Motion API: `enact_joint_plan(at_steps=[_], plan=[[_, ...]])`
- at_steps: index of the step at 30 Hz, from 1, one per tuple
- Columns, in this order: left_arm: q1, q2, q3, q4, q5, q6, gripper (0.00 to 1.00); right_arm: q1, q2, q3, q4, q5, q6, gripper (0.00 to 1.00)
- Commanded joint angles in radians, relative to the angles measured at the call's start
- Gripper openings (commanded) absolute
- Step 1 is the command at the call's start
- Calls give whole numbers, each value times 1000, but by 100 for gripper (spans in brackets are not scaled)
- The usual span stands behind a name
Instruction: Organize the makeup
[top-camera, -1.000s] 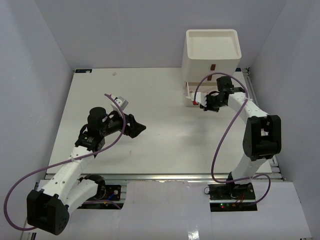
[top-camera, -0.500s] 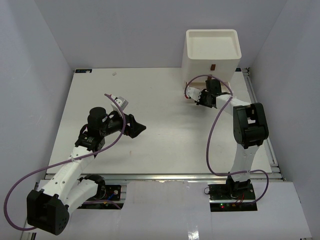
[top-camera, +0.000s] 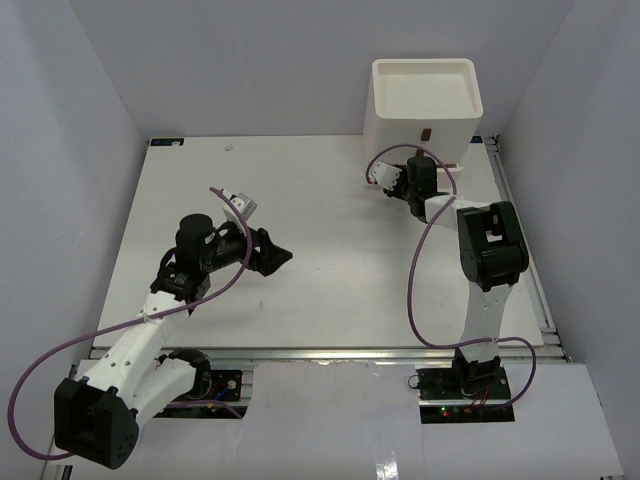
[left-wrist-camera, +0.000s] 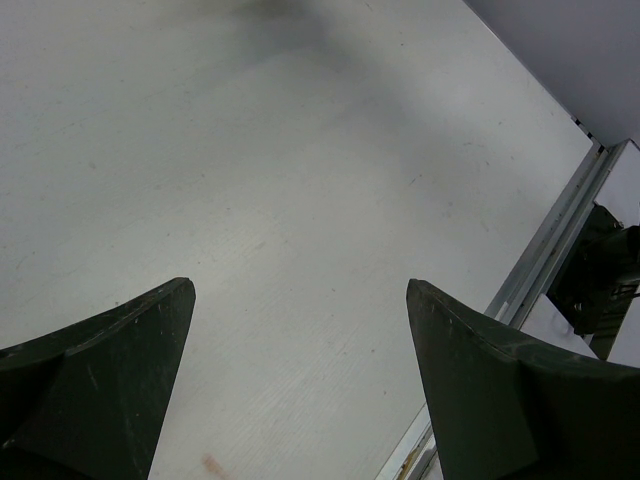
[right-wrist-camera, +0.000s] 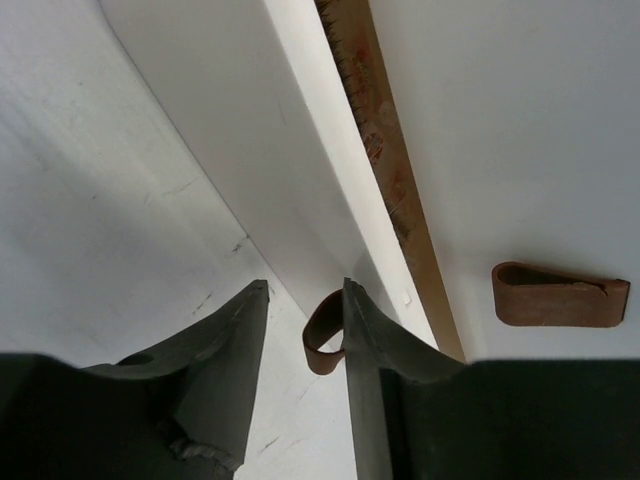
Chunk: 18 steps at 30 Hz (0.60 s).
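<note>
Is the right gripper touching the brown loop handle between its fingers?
Cannot tell. Right wrist view: the brown loop handle runs behind one finger of the right gripper, clear of the other; contact or mere overlap is unclear.

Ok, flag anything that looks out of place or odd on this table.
Only one thing: on the drawer unit, a brown strip shows between the two fronts, so the lower drawer may sit ajar. The right gripper is at its pull loop. Nothing spilled.
</note>
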Motion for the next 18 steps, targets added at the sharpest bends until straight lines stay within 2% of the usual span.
enact_joint_plan(at_steps=[1,4,10,18], plan=[[2,2,8,4,7,2,98,-9,27,76,158,57,30,47],[1,4,8,3,4,1,98,-9,51,102,166,63,51,50],[1,9,8,1,1,0,98,-9,75,112,185,68,45,65],[1,12,8,1,3,0,98,-8,48,55,195,41,23,79]])
